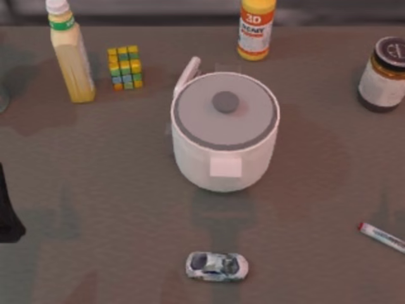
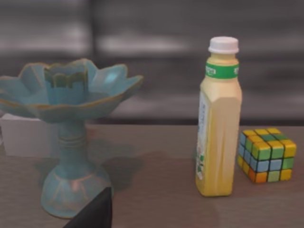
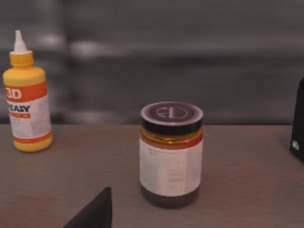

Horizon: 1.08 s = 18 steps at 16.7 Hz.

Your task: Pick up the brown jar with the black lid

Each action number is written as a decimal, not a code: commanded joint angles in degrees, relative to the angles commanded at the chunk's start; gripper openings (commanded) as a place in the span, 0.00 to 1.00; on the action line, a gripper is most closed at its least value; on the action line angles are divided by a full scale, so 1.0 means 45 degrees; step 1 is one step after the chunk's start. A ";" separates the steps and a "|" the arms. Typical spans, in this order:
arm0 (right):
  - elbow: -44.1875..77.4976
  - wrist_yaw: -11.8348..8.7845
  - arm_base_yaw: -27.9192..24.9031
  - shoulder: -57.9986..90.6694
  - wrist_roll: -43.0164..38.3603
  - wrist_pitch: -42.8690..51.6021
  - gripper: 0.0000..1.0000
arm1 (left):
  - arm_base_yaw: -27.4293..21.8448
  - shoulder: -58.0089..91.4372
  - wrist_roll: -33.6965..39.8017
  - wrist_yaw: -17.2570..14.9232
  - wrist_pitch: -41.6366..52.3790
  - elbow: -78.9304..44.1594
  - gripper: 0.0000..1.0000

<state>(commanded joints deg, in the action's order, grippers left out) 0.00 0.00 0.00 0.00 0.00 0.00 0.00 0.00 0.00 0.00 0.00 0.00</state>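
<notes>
The brown jar (image 1: 381, 76) stands upright at the table's far right, with a white label and an amber band under its black lid (image 1: 393, 50). In the right wrist view the brown jar (image 3: 171, 156) stands a short way ahead, its black lid (image 3: 171, 115) showing a small white mark. One dark finger (image 3: 97, 213) of my right gripper shows low in that view, well short of the jar, with nothing held. The right arm is out of the top view. My left arm (image 1: 7, 212) is parked at the left edge; one finger (image 2: 97, 213) shows.
A big white pot with a grey-and-white lid (image 1: 224, 130) fills the table's middle. An orange glue bottle (image 1: 255, 28) stands at the back, a yellow bottle (image 1: 71, 54) and colour cube (image 1: 125, 67) back left. A toy car (image 1: 216, 266) and marker (image 1: 381, 237) lie in front. A teal stand (image 2: 71, 137) shows to the left wrist.
</notes>
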 joint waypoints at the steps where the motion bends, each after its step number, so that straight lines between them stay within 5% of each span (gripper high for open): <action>1: 0.0000 0.0000 0.0000 0.0000 0.0000 0.0000 1.00 | 0.0000 0.0000 0.0000 0.0000 0.0000 0.0000 1.00; 9: 0.2246 -0.0070 0.0248 0.3242 0.0595 0.2616 1.00 | 0.0000 0.0000 0.0000 0.0000 0.0000 0.0000 1.00; 18: 1.1847 -0.0540 0.0867 1.2734 0.3036 0.8430 1.00 | 0.0000 0.0000 0.0000 0.0000 0.0000 0.0000 1.00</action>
<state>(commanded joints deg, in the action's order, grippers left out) 53.31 -2.43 3.90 57.30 13.66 37.94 0.00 0.00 0.00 0.00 0.00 0.00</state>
